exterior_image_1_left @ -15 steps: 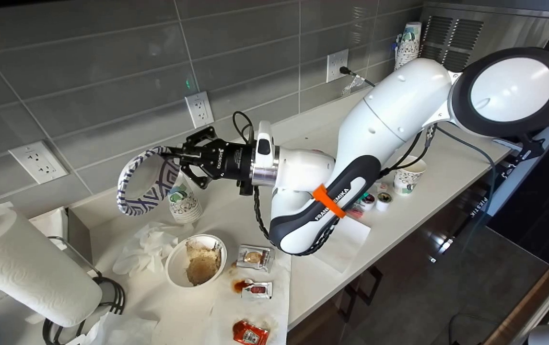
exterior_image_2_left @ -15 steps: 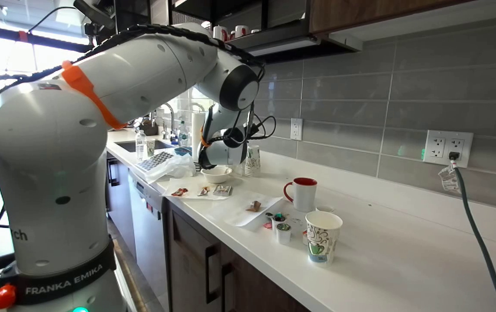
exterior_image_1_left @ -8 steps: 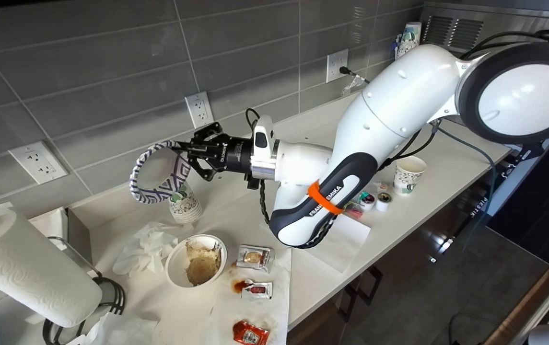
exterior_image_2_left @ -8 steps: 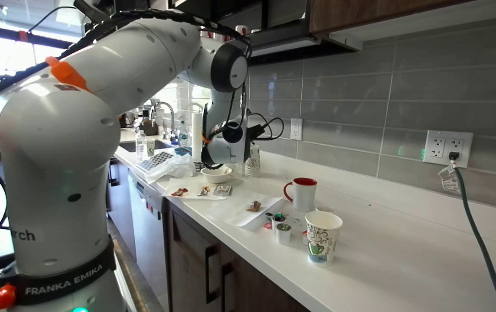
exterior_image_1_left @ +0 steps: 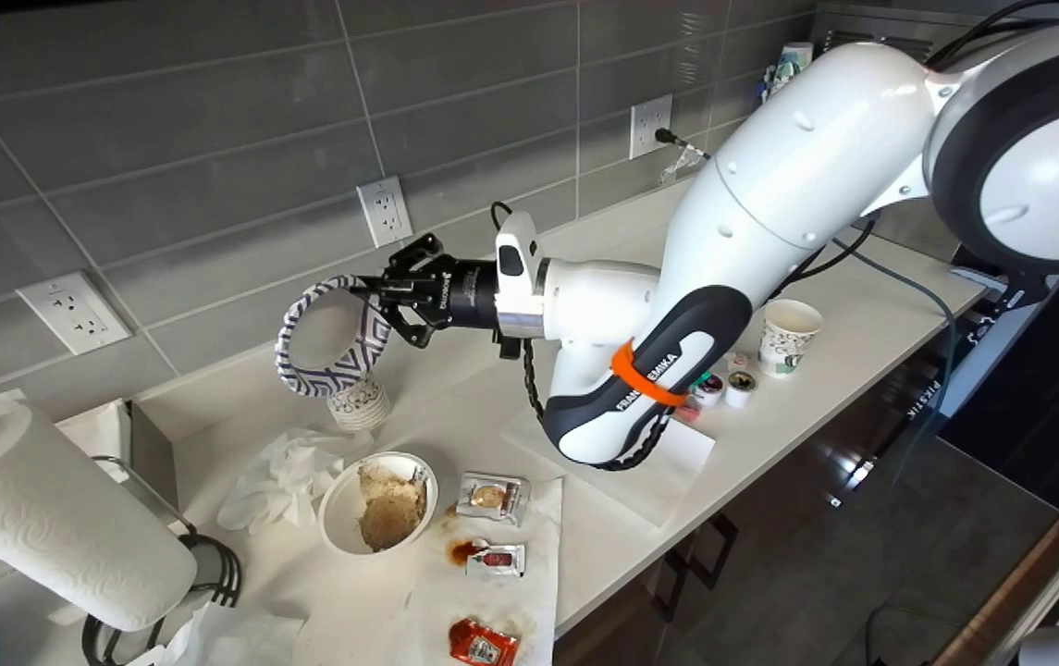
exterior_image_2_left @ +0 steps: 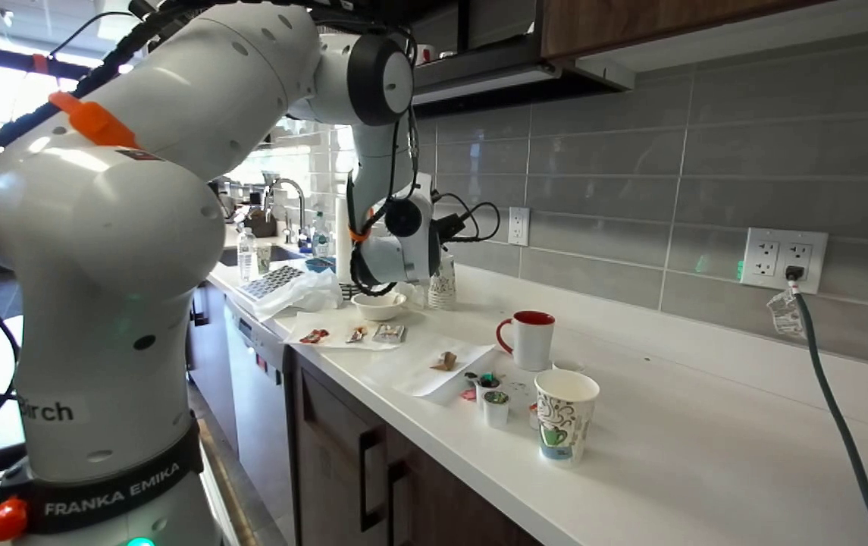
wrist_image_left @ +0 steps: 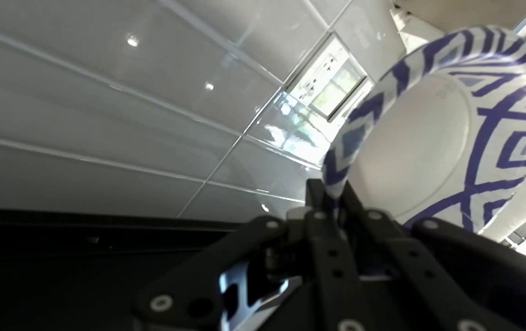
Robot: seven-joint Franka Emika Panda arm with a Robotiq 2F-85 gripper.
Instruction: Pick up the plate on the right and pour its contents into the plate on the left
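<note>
A black gripper has its jaws pressed together on the rim of a patterned plate, white with purple geometric bands and deep like a bowl. Only that one edge lies between the jaws; the rest of the plate reaches out beyond them, toward the right in the wrist view. The plate is tilted steeply and held in the air above a pale counter. It partly covers a stack of paper cups in an exterior view. Lower down, apart from the plate, a white bowl rests on the counter with tan and brown contents inside. Crumpled white paper lies just beside the bowl; on its other side are a silver packet, a smaller packet and a red packet. Farthest back runs a gray tiled wall with white outlets. In an exterior view, the arm hides the gripper and plate.
</note>
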